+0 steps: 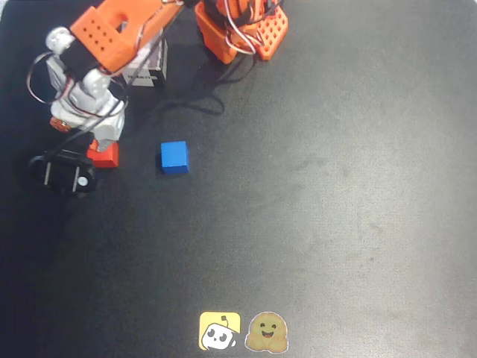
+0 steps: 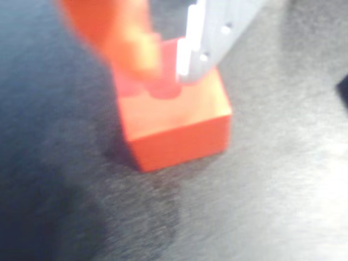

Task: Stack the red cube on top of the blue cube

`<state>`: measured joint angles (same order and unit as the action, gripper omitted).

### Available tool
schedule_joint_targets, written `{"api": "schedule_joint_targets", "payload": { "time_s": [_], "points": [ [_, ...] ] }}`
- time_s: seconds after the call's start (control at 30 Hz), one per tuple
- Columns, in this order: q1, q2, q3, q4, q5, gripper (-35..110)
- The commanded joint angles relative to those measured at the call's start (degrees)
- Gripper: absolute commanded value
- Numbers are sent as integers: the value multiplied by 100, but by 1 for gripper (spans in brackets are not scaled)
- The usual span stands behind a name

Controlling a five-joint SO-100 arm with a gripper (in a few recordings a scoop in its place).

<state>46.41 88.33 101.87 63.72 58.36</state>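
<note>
Overhead view: red cube (image 1: 105,155) on the black worktop (image 1: 335,194), partly covered from above by the arm's fingers (image 1: 100,145); blue cube (image 1: 174,157) near, to picture-right of the fingers, apart from the red cube with bare worktop between; white box (image 1: 149,66) beyond the fingers toward the arm's orange base (image 1: 242,30); black fitting (image 1: 63,173) just picture-left of the fingers, low to the worktop; two stickers (image 1: 244,331) side by side at the near edge. Both cubes equal-sided, so no long axis; blue cube's edges nearly square to the frame; red cube's too hidden here to read.

Wrist view: red cube (image 2: 176,122) directly under the fingers (image 2: 163,81), resting flat on the worktop (image 2: 283,206), one vertical corner edge turned slightly toward the camera; orange finger (image 2: 117,35) and grey finger (image 2: 215,38) over the far part of its top face. Fingers: set close together; they do not clamp the cube; whether they rest on it, cannot tell; picture blurred.

Risks, as judged: contact looks high and toward the far edge, so closing could tip or skid the cube instead of seizing it; a shallow bite could let it twist on the lift and land askew on the blue cube; a low carry to picture-right could nudge the blue cube.
</note>
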Motion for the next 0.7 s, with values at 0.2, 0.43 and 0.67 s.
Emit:
{"api": "schedule_joint_targets", "payload": {
  "time_s": [0.2, 0.43, 0.67],
  "points": [
    [-70, 211, -220, 571, 624, 18],
    [35, 378, -62, 105, -431, 18],
    [-53, 483, -26, 88, -1494, 17]
  ]
}}
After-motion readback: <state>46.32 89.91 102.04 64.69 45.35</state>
